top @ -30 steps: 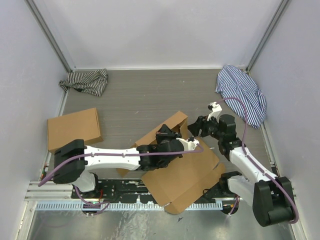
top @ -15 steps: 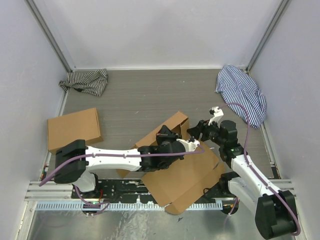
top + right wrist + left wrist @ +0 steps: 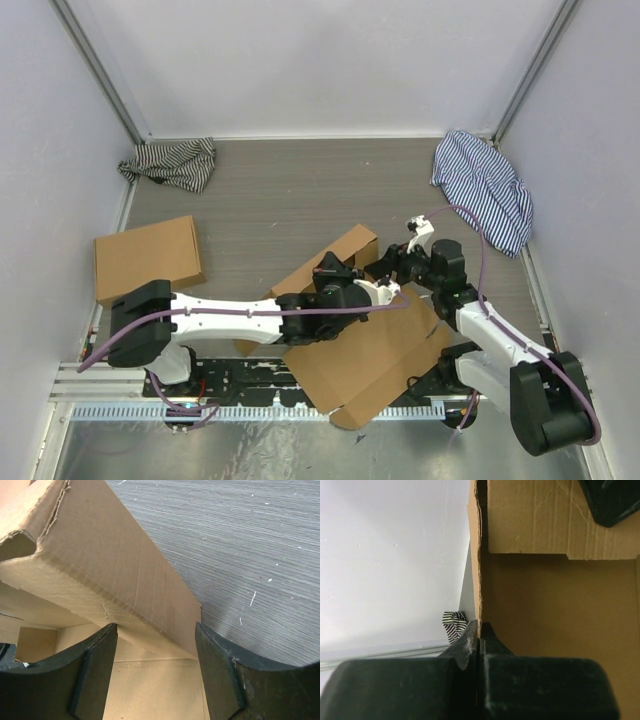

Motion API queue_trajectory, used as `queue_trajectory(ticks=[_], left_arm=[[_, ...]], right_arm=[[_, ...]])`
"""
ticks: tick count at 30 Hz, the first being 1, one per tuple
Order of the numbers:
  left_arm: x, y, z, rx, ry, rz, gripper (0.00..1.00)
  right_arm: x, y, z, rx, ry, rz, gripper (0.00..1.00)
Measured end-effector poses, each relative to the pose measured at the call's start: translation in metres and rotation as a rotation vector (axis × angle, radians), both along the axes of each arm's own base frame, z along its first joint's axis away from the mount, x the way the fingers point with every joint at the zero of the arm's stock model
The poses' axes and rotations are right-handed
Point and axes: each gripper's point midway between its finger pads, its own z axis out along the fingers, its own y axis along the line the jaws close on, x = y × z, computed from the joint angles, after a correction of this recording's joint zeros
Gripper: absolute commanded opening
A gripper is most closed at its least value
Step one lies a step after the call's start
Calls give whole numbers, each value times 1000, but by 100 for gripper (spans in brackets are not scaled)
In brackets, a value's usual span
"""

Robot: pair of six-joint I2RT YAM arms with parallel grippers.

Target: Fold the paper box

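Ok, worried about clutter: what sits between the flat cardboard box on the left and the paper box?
Top view: bare table between flat box and paper box, the left arm crossing its near edge.

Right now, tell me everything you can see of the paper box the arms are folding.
The paper box is plain brown corrugated cardboard, a die-cut sheet with flaps and notches, partly folded. Most of it lies flat at the near edge of the table, while its far panel stands raised. The left gripper is pinched shut on a thin panel edge; the open right gripper straddles the raised wall.
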Motion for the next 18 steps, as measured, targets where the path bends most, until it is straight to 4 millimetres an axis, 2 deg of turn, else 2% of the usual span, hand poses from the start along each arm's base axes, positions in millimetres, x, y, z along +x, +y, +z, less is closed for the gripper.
queue_trajectory(ticks=[5,9,11,15,16,18], left_arm=[[-2,-1,0,0,0,-5,0],[-4,-3,0,-2,0,-11,0],[-5,-4,1,-2,0,-12,0],[-6,-2,0,0,-1,-2,0],[-6,-2,1,-2,-1,1,1],[-6,-1,1,-7,-1,9,8]], right_arm=[[2,10,-4,-16,-8,39,68],[4,22,3,-21,-66,68,64],[6,27,7,-32,-109,74,57],[13,26,6,-71,-146,41,33],[15,24,5,-81,-148,29,30],[19,21,3,-95,-151,8,27]])
